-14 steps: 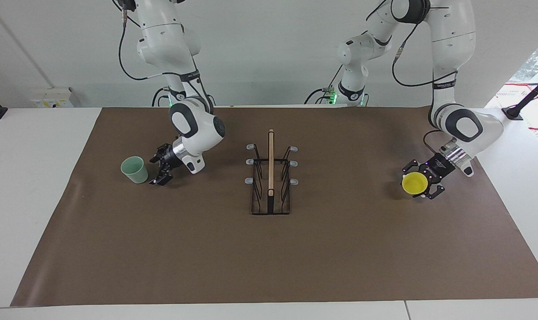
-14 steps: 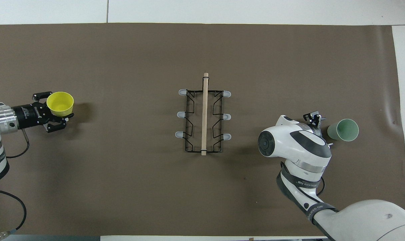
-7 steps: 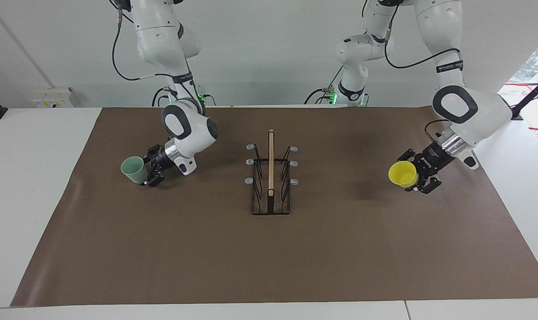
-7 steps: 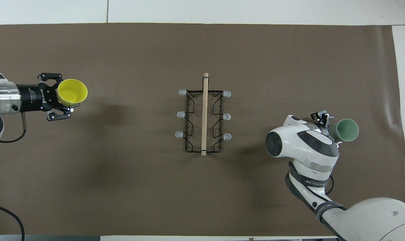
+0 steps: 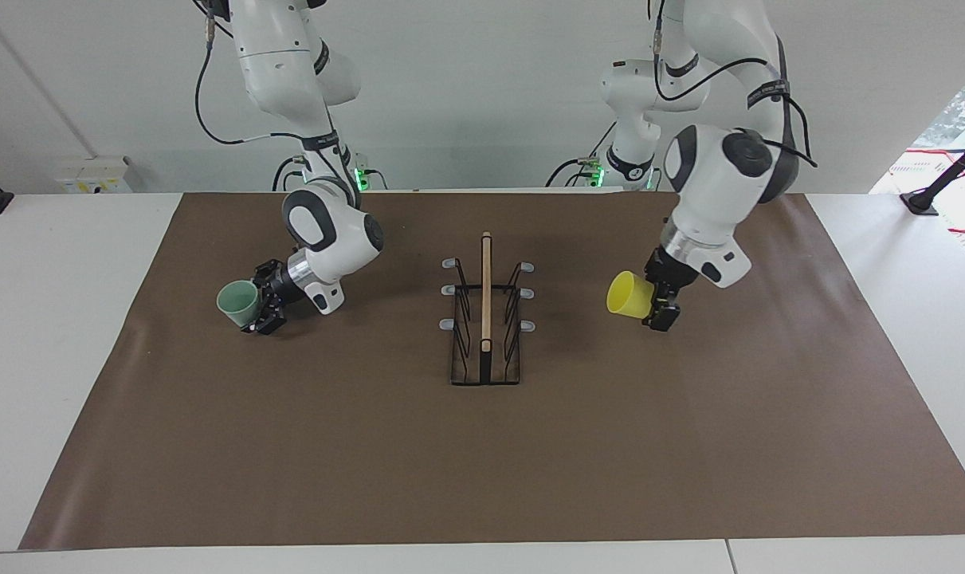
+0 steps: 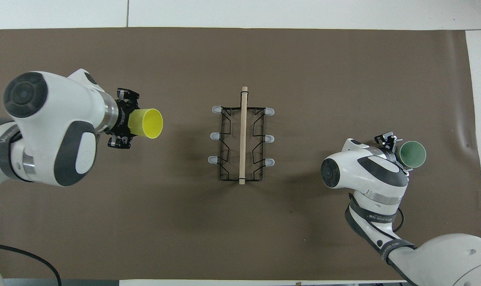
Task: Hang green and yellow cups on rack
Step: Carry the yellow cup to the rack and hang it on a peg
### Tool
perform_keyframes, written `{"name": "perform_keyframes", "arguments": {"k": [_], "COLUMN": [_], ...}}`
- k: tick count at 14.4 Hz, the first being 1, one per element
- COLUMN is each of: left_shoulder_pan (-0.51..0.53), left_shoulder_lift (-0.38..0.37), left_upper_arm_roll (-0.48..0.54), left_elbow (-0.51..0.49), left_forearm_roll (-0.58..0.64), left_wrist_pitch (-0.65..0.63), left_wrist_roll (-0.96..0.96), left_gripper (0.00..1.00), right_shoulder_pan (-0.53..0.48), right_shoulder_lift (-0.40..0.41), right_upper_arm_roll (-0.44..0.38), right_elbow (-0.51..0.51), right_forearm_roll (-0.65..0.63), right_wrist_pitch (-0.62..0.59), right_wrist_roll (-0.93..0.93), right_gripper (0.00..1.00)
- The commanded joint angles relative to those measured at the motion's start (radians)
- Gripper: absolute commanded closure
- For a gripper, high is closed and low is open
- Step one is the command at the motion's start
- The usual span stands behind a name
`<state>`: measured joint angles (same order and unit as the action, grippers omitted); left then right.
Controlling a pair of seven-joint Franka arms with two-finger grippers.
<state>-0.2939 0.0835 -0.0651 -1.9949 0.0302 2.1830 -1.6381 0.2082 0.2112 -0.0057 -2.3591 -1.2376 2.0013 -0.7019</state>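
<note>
At the centre of a brown mat, the rack is standing on its rectangular wire base, its light wooden bar level and its six grey-tipped prongs bare, three to each side. Toward the left arm's end of the table from the rack, the left gripper is clenching the yellow cup by its lower body and holding it up in the air over the mat, tipped on its side with the open mouth facing the rack; open mat is lying between that mouth and the nearest prongs, and the cup is hanging well apart from them. Toward the right arm's end of the table from the rack, the green cup is standing upright on the mat, mouth up. The right gripper is sitting low at the side of the cup that faces the rack, its jaws spread wide and reaching along either side of the cup wall without closing on it; whether a fingertip is touching the cup cannot be told. The mat is covering most of a white table.
</note>
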Motion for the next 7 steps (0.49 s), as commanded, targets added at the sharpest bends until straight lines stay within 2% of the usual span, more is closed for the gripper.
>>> {"name": "perform_keyframes", "arguments": {"k": [1, 3, 4, 5, 7], "left_shoulder_pan": [-0.138, -0.238, -0.272, -0.318, -0.384], "left_shoulder_lift": [-0.019, -0.025, -0.034, -0.039, -0.033], "left_upper_arm_roll": [0.018, 0.016, 0.016, 0.016, 0.016], "left_elbow": [-0.001, 0.001, -0.001, 0.001, 0.004], "left_forearm_roll": [0.24, 0.408, 0.443, 0.474, 0.557], "left_wrist_pitch": [-0.063, -0.155, -0.19, -0.24, -0.293], "left_wrist_roll": [-0.181, -0.317, -0.35, -0.359, -0.42], "left_gripper": [1.0, 1.0, 1.0, 1.0, 1.0], "right_shoulder_pan": [-0.021, -0.027, -0.029, -0.027, -0.027], "right_shoulder_lift": [-0.015, -0.015, -0.016, -0.016, -0.018], "right_upper_arm_roll": [0.007, 0.007, 0.007, 0.007, 0.006], "right_elbow": [-0.022, -0.023, -0.029, -0.032, -0.032], "right_forearm_roll": [-0.049, -0.057, -0.059, -0.059, -0.069], "right_wrist_pitch": [0.016, 0.016, 0.016, 0.016, 0.008], "right_wrist_roll": [0.019, 0.019, 0.019, 0.019, 0.041], "right_gripper": [0.0, 0.0, 0.0, 0.09, 0.65]}}
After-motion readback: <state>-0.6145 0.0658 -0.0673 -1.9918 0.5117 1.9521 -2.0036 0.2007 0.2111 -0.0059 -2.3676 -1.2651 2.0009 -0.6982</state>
